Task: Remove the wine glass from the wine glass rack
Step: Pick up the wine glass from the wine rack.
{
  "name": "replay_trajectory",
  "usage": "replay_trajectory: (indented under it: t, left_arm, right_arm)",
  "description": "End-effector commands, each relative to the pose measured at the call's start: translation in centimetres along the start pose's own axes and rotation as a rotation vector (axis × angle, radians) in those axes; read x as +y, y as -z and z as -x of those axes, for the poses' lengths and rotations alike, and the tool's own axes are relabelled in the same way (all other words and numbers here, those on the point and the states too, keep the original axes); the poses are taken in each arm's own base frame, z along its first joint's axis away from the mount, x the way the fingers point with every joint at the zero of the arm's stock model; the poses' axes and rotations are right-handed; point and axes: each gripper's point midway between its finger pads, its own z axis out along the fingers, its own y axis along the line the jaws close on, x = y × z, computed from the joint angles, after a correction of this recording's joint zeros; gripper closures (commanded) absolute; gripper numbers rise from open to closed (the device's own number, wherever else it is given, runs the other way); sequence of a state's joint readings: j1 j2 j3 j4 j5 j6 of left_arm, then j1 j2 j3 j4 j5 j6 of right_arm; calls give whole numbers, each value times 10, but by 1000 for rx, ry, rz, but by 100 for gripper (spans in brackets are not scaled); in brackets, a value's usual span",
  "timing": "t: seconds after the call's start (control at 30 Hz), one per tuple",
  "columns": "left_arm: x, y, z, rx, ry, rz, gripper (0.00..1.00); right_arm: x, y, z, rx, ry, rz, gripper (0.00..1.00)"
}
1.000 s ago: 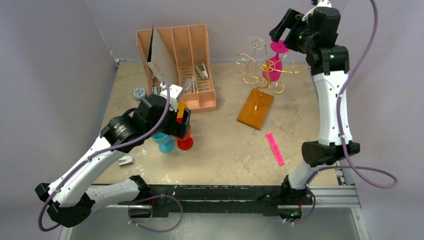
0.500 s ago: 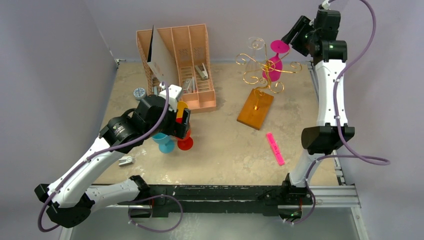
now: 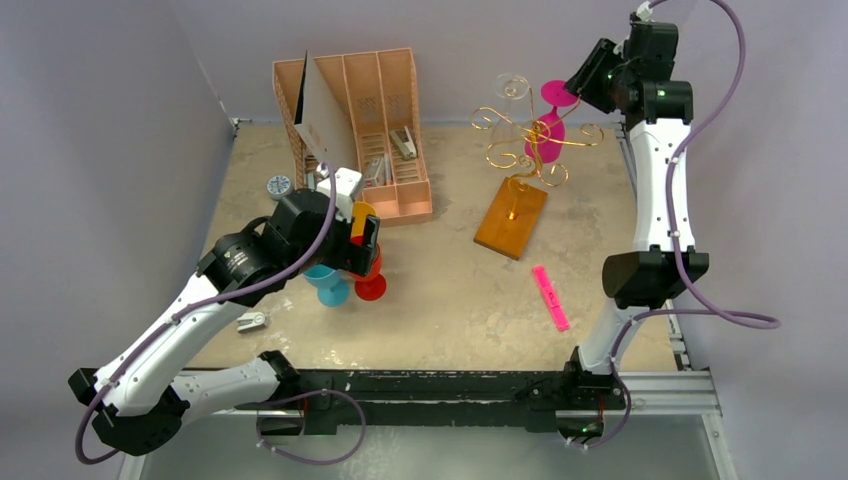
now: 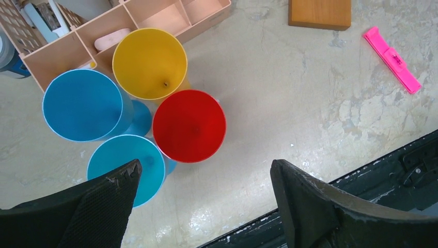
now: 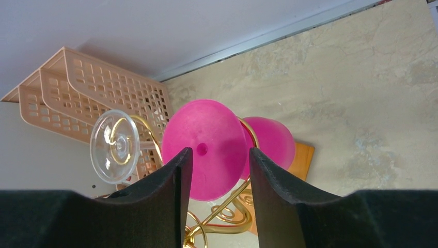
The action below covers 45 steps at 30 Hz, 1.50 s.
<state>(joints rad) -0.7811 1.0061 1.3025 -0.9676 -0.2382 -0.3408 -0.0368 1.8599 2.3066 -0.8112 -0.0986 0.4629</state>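
Solid magenta, bowl and foot: the wine glass [image 3: 548, 128]. Colourless, see-through: a second glass [image 5: 114, 146] beside it.
The wine glass rack [image 3: 527, 160]: gold wire, on an orange-brown wood base [image 3: 511, 217].
Far left, file organiser [image 3: 385, 110]: pink-tan, walls pierced in a lattice.
Near left: yellow cup [image 4: 150, 63], red cup [image 4: 189, 125], blue cup [image 4: 82, 105], lighter teal cup [image 4: 126, 165].
Near right, flat bar [image 3: 550, 297]: hot pink.
The counter [image 3: 450, 300]: beige, mottled like stone.
Arms [image 3: 655, 200]: white and black, with purple cables [image 3: 742, 60].
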Motion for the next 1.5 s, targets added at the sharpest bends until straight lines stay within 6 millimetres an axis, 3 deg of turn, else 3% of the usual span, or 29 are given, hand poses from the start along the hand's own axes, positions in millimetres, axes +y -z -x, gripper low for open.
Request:
replay_trajectory:
  t: [0.0, 0.1, 0.33, 0.7, 1.07, 1.47]
  left_arm:
    - [0, 9, 15, -46, 27, 1, 6]
    - [-2, 8, 12, -38, 36, -5, 6]
    - [-4, 6, 11, -22, 39, -13, 6]
    - [-8, 2, 5, 15, 38, -24, 6]
    - [-13, 1, 3, 47, 51, -40, 9]
    - [-14, 5, 3, 42, 61, -49, 9]
  right_arm:
    - [5, 5, 0, 1, 32, 31, 56]
    - [6, 4, -1, 3, 31, 36, 65]
    - [5, 7, 1, -14, 41, 30, 70]
    - [9, 7, -3, -4, 23, 57, 64]
    - [9, 8, -4, 1, 25, 59, 72]
    - [13, 7, -5, -18, -40, 80, 74]
